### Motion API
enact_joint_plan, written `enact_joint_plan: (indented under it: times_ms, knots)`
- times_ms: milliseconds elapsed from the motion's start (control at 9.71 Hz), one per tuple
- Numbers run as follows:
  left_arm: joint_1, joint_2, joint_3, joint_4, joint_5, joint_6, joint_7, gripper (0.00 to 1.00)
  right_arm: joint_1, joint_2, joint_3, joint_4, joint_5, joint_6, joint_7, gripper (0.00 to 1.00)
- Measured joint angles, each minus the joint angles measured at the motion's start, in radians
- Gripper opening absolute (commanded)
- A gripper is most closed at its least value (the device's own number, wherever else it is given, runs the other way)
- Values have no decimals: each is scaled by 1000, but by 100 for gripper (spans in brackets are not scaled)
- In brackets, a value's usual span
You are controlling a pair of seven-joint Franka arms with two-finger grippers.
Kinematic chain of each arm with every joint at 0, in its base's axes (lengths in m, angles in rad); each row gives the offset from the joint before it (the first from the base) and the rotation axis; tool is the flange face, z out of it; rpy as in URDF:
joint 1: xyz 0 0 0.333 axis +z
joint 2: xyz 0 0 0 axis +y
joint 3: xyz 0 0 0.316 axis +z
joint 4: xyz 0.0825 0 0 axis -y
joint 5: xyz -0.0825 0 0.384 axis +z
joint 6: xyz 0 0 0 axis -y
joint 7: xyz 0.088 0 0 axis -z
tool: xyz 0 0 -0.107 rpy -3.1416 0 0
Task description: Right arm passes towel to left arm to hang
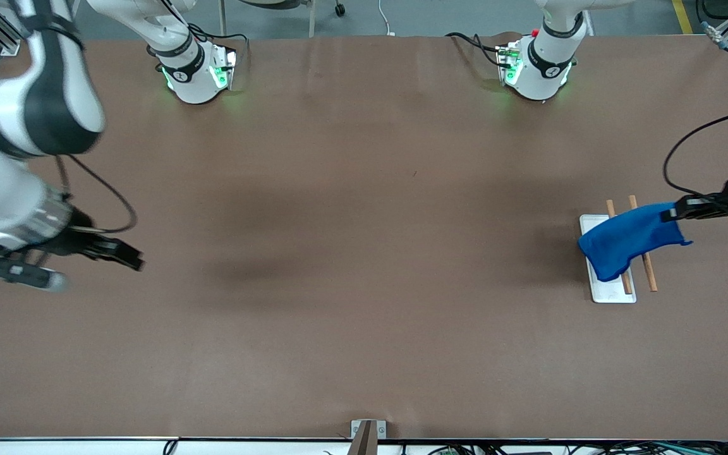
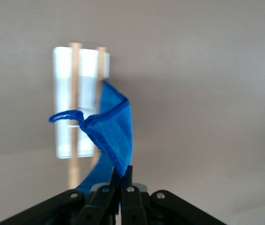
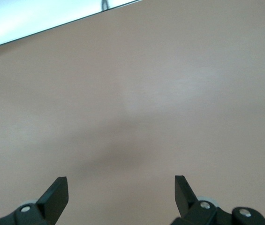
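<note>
The bright blue towel point(image 1: 628, 239) hangs from my left gripper point(image 1: 677, 210), which is shut on one corner of it at the left arm's end of the table. The towel drapes down over the two wooden rods point(image 1: 648, 268) of the white rack tray point(image 1: 610, 292). In the left wrist view the towel point(image 2: 116, 136) rises from my shut fingers point(image 2: 122, 177), its corner loop point(image 2: 65, 116) sticking out over the rack point(image 2: 69, 98). My right gripper point(image 1: 129, 256) is open and empty over bare table at the right arm's end; its fingertips point(image 3: 57, 192) show wide apart.
The brown table point(image 1: 364, 253) is bare between the two arms. A black cable point(image 1: 692, 151) loops above the left gripper near the table's end edge. A small metal bracket point(image 1: 367, 433) sits at the table's near edge.
</note>
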State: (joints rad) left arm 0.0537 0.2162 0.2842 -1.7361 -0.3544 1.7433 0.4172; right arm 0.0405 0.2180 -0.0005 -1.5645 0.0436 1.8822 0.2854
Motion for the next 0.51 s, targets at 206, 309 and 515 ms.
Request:
enact_joint_plan:
  times_ms: [206, 309, 515]
  knots:
    - [24, 46, 63, 19, 1, 14, 112, 0, -12, -82, -58, 3, 0, -103, -53, 100]
    - [36, 70, 78, 20, 1, 44, 145, 0, -14, -121, -74, 4, -1, -145, -64, 100]
    - [44, 119, 86, 22, 1, 126, 163, 13, -26, -185, -102, 11, -3, -240, -134, 100]
